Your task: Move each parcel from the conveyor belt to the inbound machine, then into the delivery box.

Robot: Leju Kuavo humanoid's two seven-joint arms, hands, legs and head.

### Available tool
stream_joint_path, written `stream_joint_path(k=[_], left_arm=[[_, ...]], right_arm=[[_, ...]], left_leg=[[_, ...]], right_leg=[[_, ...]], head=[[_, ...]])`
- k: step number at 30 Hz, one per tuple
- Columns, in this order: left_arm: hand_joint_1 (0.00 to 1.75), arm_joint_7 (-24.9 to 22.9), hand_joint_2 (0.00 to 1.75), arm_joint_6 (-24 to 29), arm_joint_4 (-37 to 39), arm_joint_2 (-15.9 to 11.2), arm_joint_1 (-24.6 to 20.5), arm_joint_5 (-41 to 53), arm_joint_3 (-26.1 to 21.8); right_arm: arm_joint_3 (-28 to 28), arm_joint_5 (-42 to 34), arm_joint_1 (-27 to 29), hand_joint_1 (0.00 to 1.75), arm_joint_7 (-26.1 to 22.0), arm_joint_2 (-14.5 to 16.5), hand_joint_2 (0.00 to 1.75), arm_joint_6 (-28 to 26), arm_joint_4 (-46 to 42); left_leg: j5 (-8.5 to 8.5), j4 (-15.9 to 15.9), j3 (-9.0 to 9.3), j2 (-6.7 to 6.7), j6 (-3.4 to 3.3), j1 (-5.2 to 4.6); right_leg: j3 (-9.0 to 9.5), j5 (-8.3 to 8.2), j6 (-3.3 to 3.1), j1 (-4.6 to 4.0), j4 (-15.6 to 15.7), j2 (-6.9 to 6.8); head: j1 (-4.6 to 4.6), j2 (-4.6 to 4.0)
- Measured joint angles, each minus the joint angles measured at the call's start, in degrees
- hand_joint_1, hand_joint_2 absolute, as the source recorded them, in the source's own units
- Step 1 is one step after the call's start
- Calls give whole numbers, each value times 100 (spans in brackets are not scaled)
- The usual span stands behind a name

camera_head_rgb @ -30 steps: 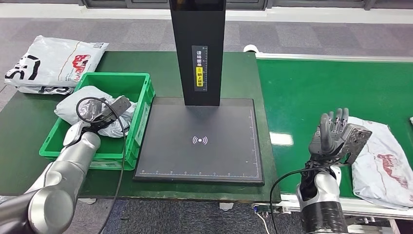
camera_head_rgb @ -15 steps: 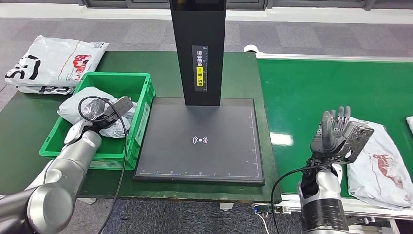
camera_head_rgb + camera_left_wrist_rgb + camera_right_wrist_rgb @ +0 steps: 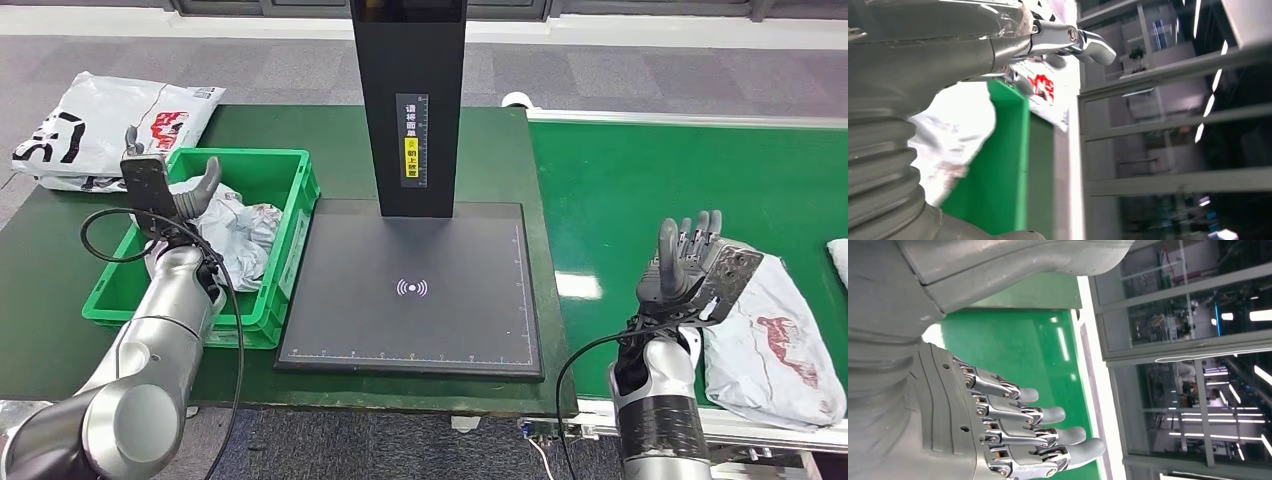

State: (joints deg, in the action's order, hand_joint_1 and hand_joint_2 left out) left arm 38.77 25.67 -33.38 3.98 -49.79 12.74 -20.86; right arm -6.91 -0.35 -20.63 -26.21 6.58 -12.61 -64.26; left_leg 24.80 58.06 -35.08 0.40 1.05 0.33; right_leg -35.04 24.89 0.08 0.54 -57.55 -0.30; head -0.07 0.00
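The soft, crinkly parcel (image 3: 770,345) lay on the conveyor belt (image 3: 650,190) just beside the empty, spread right robot hand (image 3: 690,265), likely best gripped by a bunched fold.

Grey carpet floor (image 3: 620,70) runs beyond the dark green desk (image 3: 50,260), well ahead of both hands. A pale strip (image 3: 650,30) borders the carpet's far edge. Past the right hand's fingertips, glass partition walls (image 3: 1188,315) in grey frames reflect ceiling strip lights (image 3: 1258,315).
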Motion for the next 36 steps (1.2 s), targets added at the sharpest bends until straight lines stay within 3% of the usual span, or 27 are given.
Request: stream_joint_path(k=[10,21,27,30,36], left_arm=[[0,132,175,279,-379,418,201,-563,507],[0,112,175,118,-386,549,318,-744,704],[0,109,175,-160,-341,760,516,-977,1086],[0,-73,175,-623,-323,826,575,-1084,1294],[0,-393,175,-2540,-289,973,934,-1013,2197]], right_arm=[[1,-136,212,0,-180,0,175,-13,253],[3,-189,303,0,-222,0,175,-40,298],[30,-222,388,0,-243,-3,175,-94,404],[67,-216,420,0,-218,-23,175,-105,453],[237,152,374,0,39,-72,175,-162,577]], left_leg=[[1,0,1,-3,0,0],[1,0,0,-5,0,-1],[2,0,-3,-4,0,-1],[0,0,-2,-5,0,0],[3,0,-5,-7,-2,-5]], right_leg=[[0,0,0,1,1,0],[0,0,0,1,1,-1],[-1,1,0,0,1,-1],[-2,1,0,-2,1,-5],[0,1,0,5,1,-11]], head=[[0,0],[0,0],[0,0],[0,0],[2,0]])
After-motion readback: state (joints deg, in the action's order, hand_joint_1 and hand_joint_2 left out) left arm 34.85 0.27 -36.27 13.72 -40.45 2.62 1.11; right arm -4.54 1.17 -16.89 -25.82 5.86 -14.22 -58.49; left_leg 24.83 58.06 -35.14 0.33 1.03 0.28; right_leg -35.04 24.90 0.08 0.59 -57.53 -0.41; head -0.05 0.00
